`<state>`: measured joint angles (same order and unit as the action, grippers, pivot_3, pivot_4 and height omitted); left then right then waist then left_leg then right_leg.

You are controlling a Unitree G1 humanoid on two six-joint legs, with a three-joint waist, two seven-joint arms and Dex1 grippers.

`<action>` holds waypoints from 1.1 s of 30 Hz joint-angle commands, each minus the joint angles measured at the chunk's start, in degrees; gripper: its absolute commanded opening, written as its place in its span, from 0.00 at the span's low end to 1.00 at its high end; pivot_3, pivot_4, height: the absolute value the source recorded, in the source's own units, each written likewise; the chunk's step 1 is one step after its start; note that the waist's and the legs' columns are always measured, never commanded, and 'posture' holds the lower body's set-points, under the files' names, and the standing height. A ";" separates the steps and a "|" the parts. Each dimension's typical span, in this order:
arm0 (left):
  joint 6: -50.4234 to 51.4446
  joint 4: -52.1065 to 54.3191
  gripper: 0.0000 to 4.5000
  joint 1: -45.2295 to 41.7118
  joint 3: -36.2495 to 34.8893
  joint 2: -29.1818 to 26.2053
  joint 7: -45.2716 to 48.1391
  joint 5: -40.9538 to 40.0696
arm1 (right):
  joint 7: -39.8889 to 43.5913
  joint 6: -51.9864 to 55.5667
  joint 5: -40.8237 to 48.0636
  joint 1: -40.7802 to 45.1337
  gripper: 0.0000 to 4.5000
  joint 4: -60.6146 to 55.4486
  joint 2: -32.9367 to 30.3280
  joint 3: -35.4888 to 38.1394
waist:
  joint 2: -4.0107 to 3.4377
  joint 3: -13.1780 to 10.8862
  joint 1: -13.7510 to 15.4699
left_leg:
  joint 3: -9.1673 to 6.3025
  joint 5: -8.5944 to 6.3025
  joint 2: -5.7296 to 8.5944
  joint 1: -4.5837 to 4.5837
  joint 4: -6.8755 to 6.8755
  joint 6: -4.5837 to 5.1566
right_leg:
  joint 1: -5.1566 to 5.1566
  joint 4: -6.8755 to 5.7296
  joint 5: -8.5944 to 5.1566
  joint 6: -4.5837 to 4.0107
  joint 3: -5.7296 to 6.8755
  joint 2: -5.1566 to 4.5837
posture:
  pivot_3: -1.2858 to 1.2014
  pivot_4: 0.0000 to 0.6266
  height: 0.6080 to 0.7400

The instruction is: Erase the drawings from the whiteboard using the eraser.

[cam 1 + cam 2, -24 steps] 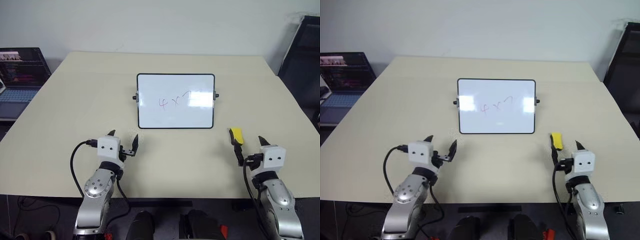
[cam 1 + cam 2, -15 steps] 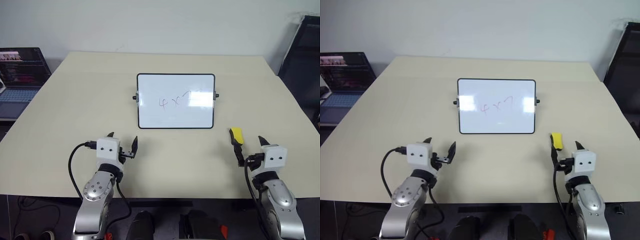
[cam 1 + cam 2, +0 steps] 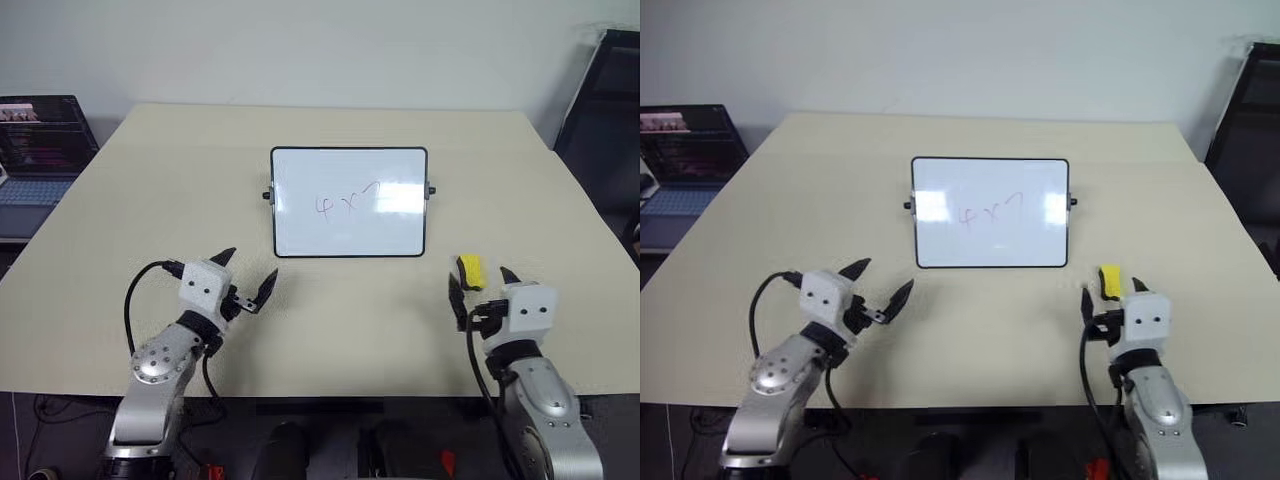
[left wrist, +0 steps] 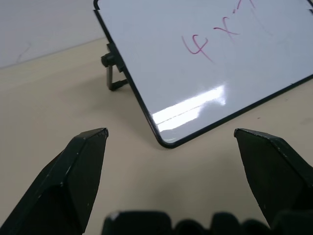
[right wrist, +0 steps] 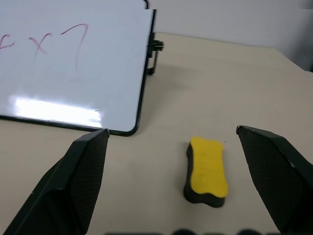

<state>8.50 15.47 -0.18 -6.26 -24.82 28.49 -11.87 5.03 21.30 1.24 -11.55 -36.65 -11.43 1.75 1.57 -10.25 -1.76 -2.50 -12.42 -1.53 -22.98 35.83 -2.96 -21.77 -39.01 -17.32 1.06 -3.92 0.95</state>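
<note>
1. Whiteboard [image 3: 349, 203] first, since we place everything else from it; it stands propped and tilted back on the beige table [image 3: 120, 230], black-framed, with small black knobs on its two sides.
2. We read the drawings [image 3: 347, 203] as thin red strokes near the middle of the whiteboard's face, something like "4 x 7"; they are much smaller than the board; two bright glare patches lie on the face beside them.
3. We see the eraser [image 5: 207, 171] lying flat on the table, off the whiteboard's lower right corner and on the robot's side of it; near the board but not touching; its yellow face is up and a dark layer shows underneath.
4. We find the right gripper [image 3: 479, 290] just on the near side of the eraser, farther from the whiteboard than the eraser is; its two black fingers [image 5: 80, 176] are spread wide with nothing between them; in the wrist view the eraser sits in the gap ahead of them, untouched.
5. We find the left gripper [image 3: 248, 277] in front of the whiteboard's lower left corner, apart from it; its fingers [image 4: 78, 176] are likewise splayed wide and hold nothing; that corner and the left knob show between them in the wrist view.
6. We note a laptop [image 3: 40, 150] well off the whiteboard's left side, past the table's edge; a dark chair [image 3: 605, 110] stands off the right side.
</note>
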 commanded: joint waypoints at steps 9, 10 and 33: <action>5.24 -4.09 1.00 -18.30 8.29 -7.88 25.28 -10.54 | 1.12 21.60 8.28 11.28 0.99 -3.97 -1.23 9.37 | 0.05 0.00 -0.07 | -0.03 0.00 0.02 0.01 0.04 0.00 | 0.04 -0.01 0.03 0.04 0.04 0.06 | 0.52 0.24 1.00; 5.90 -4.93 1.00 -20.21 9.24 -8.41 27.73 -11.10 | 0.46 23.10 9.24 12.84 0.99 -3.04 -0.35 10.50 | 0.04 0.00 -0.10 | -0.01 0.00 0.02 0.00 0.02 0.01 | 0.02 -0.01 0.03 0.04 0.02 0.07 | 0.52 0.24 1.00; 0.41 -26.19 1.00 -44.21 19.68 -4.16 50.58 -6.76 | -0.87 30.64 10.98 26.91 0.99 15.40 -2.41 12.22 | 0.01 -0.03 -0.95 | 0.12 -0.01 0.03 -0.49 0.04 0.03 | -0.53 -0.09 0.19 -0.21 -0.05 0.39 | 0.52 0.24 1.00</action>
<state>10.57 -10.41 -43.19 13.77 -29.00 77.78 -18.85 4.58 52.96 12.47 14.79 -20.51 -13.74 14.11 1.57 -10.28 -2.71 -2.39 -12.43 -1.51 -23.49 35.86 -2.93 -22.30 -39.09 -17.13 0.85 -3.96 1.34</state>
